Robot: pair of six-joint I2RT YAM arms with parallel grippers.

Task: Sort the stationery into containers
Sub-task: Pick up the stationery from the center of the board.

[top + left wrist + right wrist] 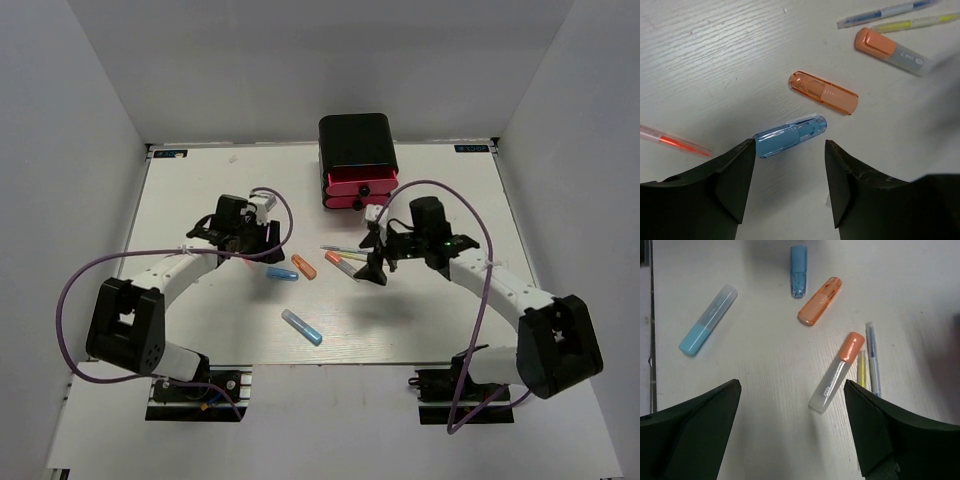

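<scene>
The stationery lies mid-table. A blue marker (790, 136) rests just past the tips of my left gripper (789, 150), close to its left finger. That gripper is open with nothing between its jaws. Beyond lie an orange marker (824, 92), an orange-grey marker (888, 51), a bluish pen (885, 12), a yellow pen (915, 22) and a red pen (675, 141). My right gripper (792, 390) stands wide open and empty above the table, the orange-grey marker (836, 372) by its right finger. The containers (360, 188), pink drawers in a black box, sit at the back.
A light blue marker (301, 326) lies alone nearer the front edge, also in the right wrist view as the light blue marker (707, 320). The table (200, 330) is white, with grey walls on three sides. Purple cables loop from both arms.
</scene>
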